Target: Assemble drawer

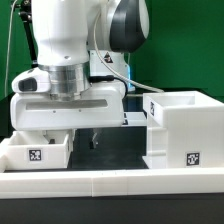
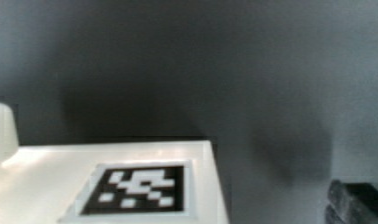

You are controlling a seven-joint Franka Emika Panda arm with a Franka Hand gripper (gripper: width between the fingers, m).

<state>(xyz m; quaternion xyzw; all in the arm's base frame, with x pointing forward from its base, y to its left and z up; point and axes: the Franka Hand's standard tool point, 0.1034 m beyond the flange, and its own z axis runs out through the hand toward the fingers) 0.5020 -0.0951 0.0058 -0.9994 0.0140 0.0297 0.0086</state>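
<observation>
The drawer's boxy white casing (image 1: 180,128) stands at the exterior view's right, with a tag on its front. A small shallow white tray (image 1: 40,150) with a tag lies at the exterior view's left. My gripper (image 1: 85,140) hangs low over the tray's right wall, with its fingers apart and that wall between them. In the wrist view a flat white tagged piece (image 2: 141,188) lies close below, likely that tray. One dark fingertip (image 2: 364,202) shows at the edge. The other finger and the second tray are not visible.
A long low white wall (image 1: 110,186) runs along the front of the table. The dark table top (image 1: 115,150) shows between tray and casing. A green backdrop stands behind the arm.
</observation>
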